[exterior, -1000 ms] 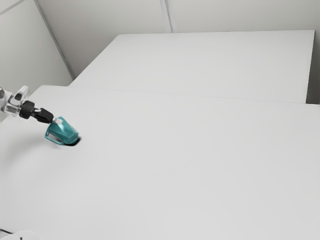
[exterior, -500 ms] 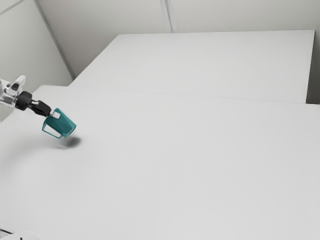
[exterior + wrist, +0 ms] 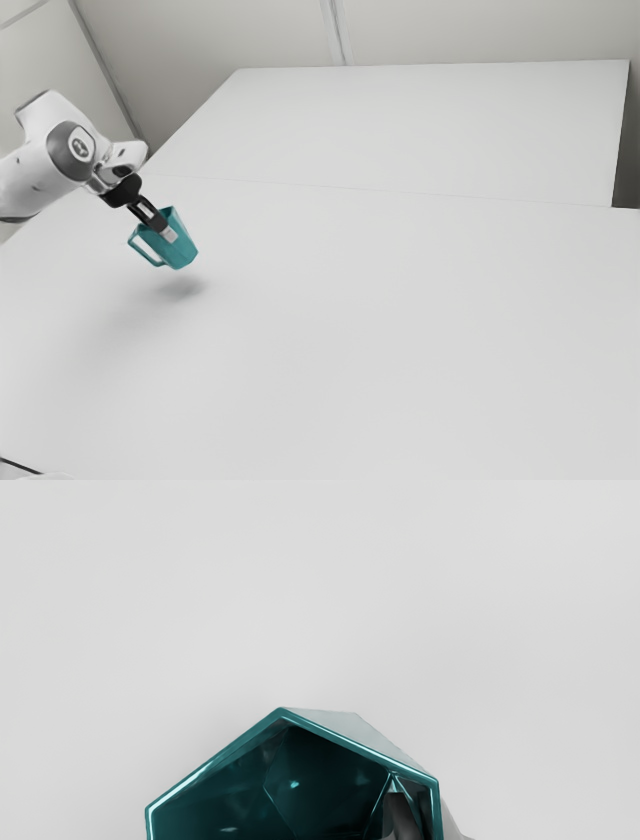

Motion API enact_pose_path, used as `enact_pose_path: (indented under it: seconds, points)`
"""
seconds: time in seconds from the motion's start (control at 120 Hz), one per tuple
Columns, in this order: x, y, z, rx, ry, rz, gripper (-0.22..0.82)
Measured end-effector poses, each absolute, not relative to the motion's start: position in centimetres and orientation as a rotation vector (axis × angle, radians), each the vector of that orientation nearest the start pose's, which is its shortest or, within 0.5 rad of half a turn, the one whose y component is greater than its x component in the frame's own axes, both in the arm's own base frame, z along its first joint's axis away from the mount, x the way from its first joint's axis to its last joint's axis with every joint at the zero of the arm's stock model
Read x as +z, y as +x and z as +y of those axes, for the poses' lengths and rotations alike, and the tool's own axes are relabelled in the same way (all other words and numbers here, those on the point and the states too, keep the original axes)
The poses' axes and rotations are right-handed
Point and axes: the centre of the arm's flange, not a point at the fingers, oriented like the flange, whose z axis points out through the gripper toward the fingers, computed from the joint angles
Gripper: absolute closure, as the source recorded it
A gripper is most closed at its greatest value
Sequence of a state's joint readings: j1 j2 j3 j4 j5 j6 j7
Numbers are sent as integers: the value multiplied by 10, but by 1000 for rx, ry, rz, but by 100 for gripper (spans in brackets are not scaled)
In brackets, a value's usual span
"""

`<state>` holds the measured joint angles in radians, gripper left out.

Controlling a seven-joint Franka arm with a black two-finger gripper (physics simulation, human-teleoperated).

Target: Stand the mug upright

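One mug point(image 3: 182, 251), teal and faceted, is in the left part of the exterior view, a little above mid-height. It is tilted, its open mouth toward the upper left of the frame and its base toward the lower right. It has one handle point(image 3: 141, 254), on its left side in that view. The mug is off the tabletop point(image 3: 350, 340), with one soft shadow point(image 3: 182, 288) below it in the frame.

One pincer point(image 3: 167, 234) is grasping the mug by its wall, near the mouth. In the wrist view one dark finger point(image 3: 402, 817) reaches inside the mouth, against the wall, and a grey piece point(image 3: 454, 825) appears just outside the same wall. The angular rim point(image 3: 212, 764) frames a dark, glossy interior.

One white arm point(image 3: 45, 170) comes in from the exterior view's left edge, above mid-height, and slopes down to the pincer.

One pale tabletop fills most of the exterior view's middle and lower part. Behind it, across the upper middle and upper right, lies one more white surface point(image 3: 430, 120). Two pale walls point(image 3: 220, 35) close off the upper left and the top. One thin dark cable point(image 3: 20, 466) crosses the lower left corner.
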<state>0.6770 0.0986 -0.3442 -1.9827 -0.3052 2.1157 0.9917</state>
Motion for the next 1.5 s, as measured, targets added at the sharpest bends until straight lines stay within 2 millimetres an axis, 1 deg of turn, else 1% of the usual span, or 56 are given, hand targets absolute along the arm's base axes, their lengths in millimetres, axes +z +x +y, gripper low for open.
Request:
enact_pose_path:
  seconds: [0.125, 0.242, 0.333, 0.533, 0.6, 0.733, 0.783, 0.825, 0.867, 0.975, 1.017, 1.075, 1.133, 1.183, 1.242, 1.425, 1.458, 1.5]
  points:
    - [428, 555, 125, -298, -3135, 885, 78]
    - [422, 555, 75, -271, -3102, 898, 78]
    - [413, 552, 41, -253, -3100, 887, 78]
    - [410, 551, -29, -226, -3065, 880, 78]
    - [403, 545, -51, -205, -3065, 874, 78]
    - [388, 523, -85, -171, -3051, 847, 78]
    - [383, 519, -88, -165, -3056, 816, 78]
    - [381, 519, -82, -169, -3067, 766, 78]
    - [377, 519, -69, -174, -3082, 697, 78]
    - [367, 519, -23, -185, -3116, 489, 78]
    - [363, 518, -8, -189, -3125, 421, 78]
    - [360, 517, 6, -202, -3132, 348, 78]
    - [360, 518, 12, -218, -3135, 301, 78]
    - [360, 518, 11, -230, -3136, 281, 78]
    - [359, 518, 4, -241, -3136, 278, 78]
    - [354, 516, -37, -251, -3140, 345, 78]
    - [353, 515, -45, -252, -3142, 358, 75]
    - [352, 514, -54, -252, -3143, 374, 68]
